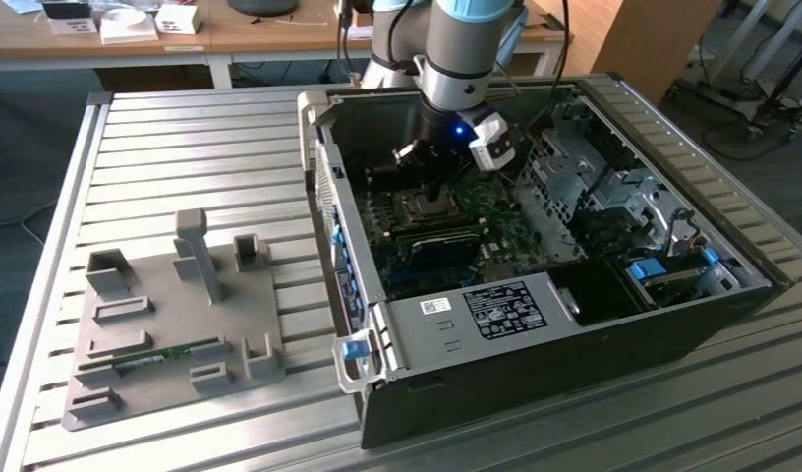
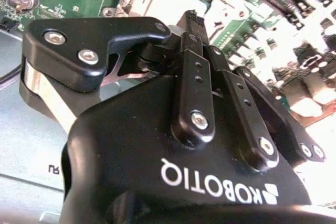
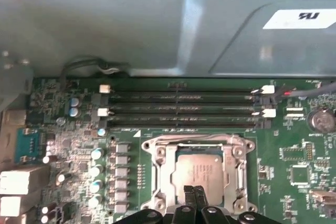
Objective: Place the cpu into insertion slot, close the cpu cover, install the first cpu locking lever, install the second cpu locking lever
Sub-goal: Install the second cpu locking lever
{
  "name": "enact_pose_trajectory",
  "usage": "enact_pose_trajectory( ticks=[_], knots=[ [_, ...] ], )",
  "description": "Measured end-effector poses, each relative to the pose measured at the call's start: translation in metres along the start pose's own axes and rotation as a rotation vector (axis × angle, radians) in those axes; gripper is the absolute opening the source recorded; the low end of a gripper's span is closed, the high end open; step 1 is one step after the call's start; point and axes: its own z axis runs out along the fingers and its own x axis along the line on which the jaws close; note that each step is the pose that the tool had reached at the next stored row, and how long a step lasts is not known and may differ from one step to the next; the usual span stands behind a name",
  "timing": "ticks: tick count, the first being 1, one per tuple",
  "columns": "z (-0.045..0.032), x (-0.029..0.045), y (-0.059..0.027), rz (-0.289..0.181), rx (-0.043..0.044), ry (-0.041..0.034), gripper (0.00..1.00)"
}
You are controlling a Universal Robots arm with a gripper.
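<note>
black gripper (image 3: 195, 195) fingers pressed together over flat silver-grey square cpu (image 3: 202, 174) in metal-rimmed insertion slot (image 3: 163, 169)

Silver-topped cpu (image 3: 200, 173) sits flat in the metal-rimmed insertion slot (image 3: 159, 181)

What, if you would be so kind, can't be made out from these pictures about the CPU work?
- First wrist view: the near edge of the cpu and the insertion slot is hidden behind the shut end effector fingertips, so contact cannot be judged.
- Second wrist view: the end effector's body blocks part of the socket; the board beside it is washed out by glare.
- Exterior view: the arm covers part of the socket; whether the locking levers are latched is too small to tell.
</note>
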Motion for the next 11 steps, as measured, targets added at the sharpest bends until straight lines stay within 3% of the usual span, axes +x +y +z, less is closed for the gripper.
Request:
enact_pose_trajectory(
  ticks=[4, 11],
  knots=[
    [0.0008, -0.0066, 0.0021, 0.0, 0.0002, -0.0001, 0.1],
    [0.0008, -0.0073, 0.0024, 0.0, 0.0005, -0.0001, 0.1]
  ],
)
